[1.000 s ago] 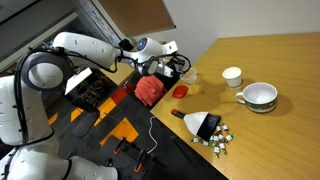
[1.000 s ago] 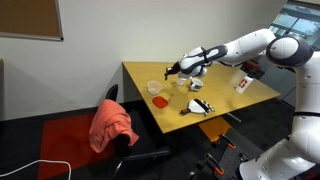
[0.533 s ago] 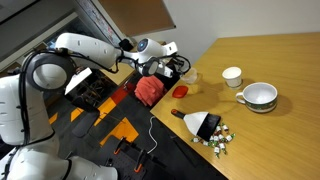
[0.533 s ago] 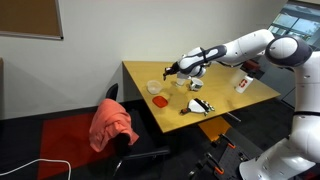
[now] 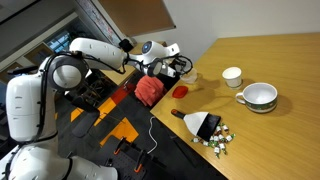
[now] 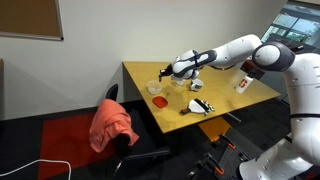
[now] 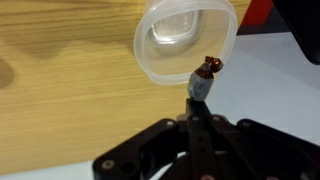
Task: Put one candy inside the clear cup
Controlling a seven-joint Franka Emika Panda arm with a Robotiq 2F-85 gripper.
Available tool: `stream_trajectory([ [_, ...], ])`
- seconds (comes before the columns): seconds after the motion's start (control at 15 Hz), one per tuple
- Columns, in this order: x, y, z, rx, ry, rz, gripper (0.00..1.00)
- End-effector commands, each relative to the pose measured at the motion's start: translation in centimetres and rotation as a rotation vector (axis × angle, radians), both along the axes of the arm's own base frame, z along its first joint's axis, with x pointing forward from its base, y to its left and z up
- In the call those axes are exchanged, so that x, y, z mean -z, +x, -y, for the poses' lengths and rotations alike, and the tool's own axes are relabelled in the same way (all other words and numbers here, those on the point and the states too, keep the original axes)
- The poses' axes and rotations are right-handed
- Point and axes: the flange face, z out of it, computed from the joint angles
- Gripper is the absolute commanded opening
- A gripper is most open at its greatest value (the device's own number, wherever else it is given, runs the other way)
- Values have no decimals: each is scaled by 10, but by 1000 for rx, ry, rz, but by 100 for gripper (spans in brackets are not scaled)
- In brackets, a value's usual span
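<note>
The clear cup [image 7: 185, 40] stands on the wooden table, open side up; in the wrist view it lies just beyond my fingertips. My gripper [image 7: 199, 93] is shut on a small wrapped candy [image 7: 205, 73], held at the cup's near rim, slightly to its right. In both exterior views the gripper [image 5: 169, 68] [image 6: 167, 72] hovers near the table's corner beside the cup [image 5: 190, 76] [image 6: 153, 87]. A white dustpan [image 5: 207, 125] with several loose candies [image 5: 219, 141] lies near the table's front edge.
A small white cup [image 5: 232, 76] and a white handled bowl-mug [image 5: 260, 96] stand further along the table. A flat red thing [image 5: 180, 90] lies near the clear cup. A chair with a red cloth [image 6: 112, 125] stands beside the table.
My gripper has shifted a little towards the clear cup with the candy still in it, and the arm has changed its pose. The objects on the table have not moved.
</note>
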Motion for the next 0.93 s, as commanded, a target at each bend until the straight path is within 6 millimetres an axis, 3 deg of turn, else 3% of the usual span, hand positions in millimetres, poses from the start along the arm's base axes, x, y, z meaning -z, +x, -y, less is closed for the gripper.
stream_trajectory([
  [0.0, 15, 15, -3, 22, -46, 1, 0],
  [0.47, 52, 23, -11, 12, -92, -46, 0],
  [0.53, 56, 24, -13, 8, -93, -50, 27],
  [0.6, 59, 24, -14, 5, -93, -52, 28],
  [0.87, 57, 26, -19, -3, -78, -46, 56],
])
